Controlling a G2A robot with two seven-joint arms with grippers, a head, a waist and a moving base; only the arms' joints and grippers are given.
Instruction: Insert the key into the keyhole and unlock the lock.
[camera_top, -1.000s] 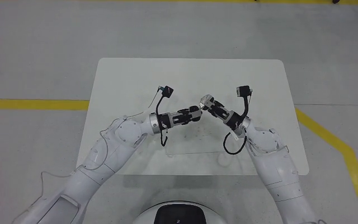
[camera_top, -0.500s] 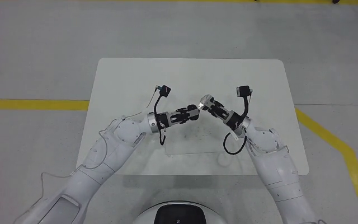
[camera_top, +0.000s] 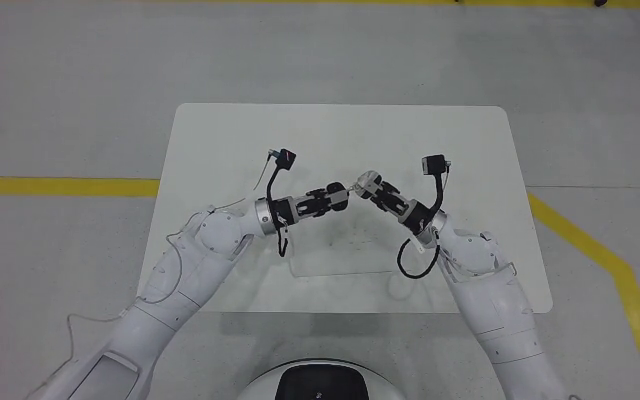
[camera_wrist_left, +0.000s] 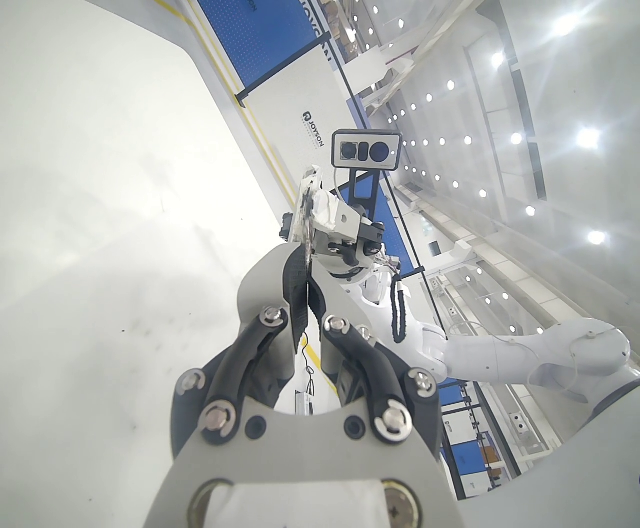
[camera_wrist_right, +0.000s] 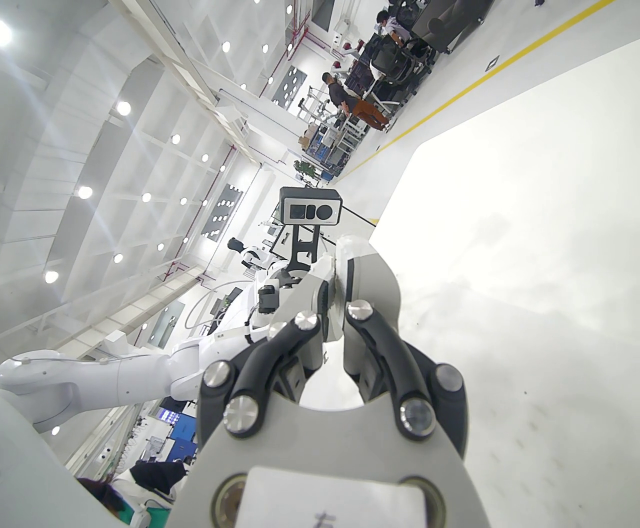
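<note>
"What had moved?"

"The left gripper (camera_top: 338, 192) had drawn back a little from the right gripper (camera_top: 364, 184), toward its own side. The right one had hardly stirred."

"And the key?"

"The key (camera_wrist_left: 306, 260) was pinched edge-on between the left gripper's black pads (camera_wrist_left: 295, 292), which were closed tight on it. Its blade stuck out past the fingertips."

"Where was the lock?"

"The lock (camera_wrist_left: 322, 212) sat just ahead of the left gripper's tips, clamped in the right gripper's closed fingers. The blade's end reached up to it. Whether it was seated inside, I couldn't tell."

"Was anything resting on the table?"

"No. Both grippers hung above the white table (camera_top: 450, 140), facing each other nearly tip to tip. Each arm's wrist camera stood on its bracket behind its gripper."
</note>
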